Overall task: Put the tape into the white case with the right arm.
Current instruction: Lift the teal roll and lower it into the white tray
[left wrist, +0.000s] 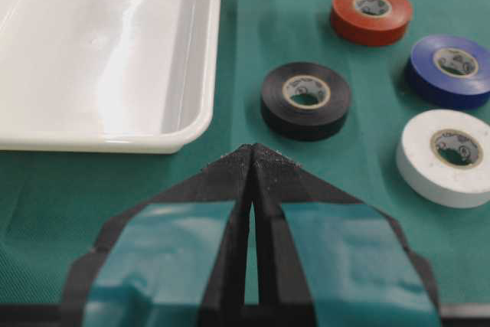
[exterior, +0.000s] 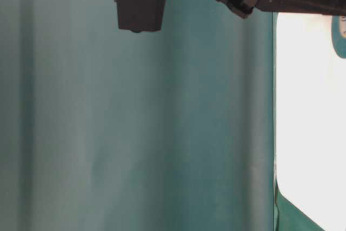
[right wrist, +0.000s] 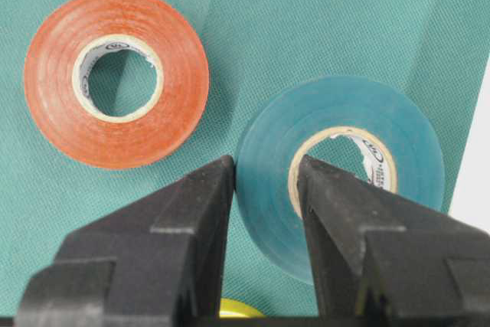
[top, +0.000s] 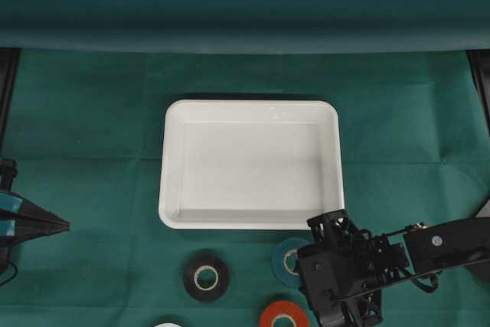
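Your all-black right gripper (right wrist: pixel 264 181) is clamped on the wall of the teal vinyl tape roll (right wrist: pixel 341 170), lower right of the wrist view, just beside the glossy white rectangular case (top: pixel 250 165). It's probably light, stiff and slick, so that wall pinch looks right.

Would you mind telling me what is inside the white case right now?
Nothing shows inside the shallow glossy white rectangular case; its floor looks bare. The right gripper covers only its near right corner in the overhead view, so that small spot stays unseen.
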{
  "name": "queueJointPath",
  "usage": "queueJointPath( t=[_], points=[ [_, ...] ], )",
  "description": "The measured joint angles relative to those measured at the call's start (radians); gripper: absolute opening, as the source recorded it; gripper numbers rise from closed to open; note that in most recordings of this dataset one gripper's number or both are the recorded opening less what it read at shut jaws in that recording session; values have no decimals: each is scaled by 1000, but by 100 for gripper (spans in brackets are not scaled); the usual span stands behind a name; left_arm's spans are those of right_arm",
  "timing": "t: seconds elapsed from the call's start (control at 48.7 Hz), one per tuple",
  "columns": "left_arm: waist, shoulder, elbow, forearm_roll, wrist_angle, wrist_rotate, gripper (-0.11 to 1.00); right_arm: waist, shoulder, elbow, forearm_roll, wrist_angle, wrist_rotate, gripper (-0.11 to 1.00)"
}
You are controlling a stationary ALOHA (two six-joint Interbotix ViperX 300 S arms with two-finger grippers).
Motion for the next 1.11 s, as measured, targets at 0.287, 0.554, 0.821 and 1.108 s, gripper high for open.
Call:
queueJointPath(
  t=[0.287, 0.554, 0.821, 1.108],
  points=[
    [-2, 0, 0, 0, 2, 0, 0, -40, -3, 2, -48, 0, -2, 1],
    [0, 0, 0, 0, 2, 0, 0, -153, -31, 2, -138, 2, -2, 1],
    [0, 0, 0, 0, 2, 0, 0, -299, -31, 17, -189, -14, -5, 1],
    [-2, 0, 2, 0, 2, 2, 0, -420, -31, 32, -229, -57, -8, 1]
  ],
)
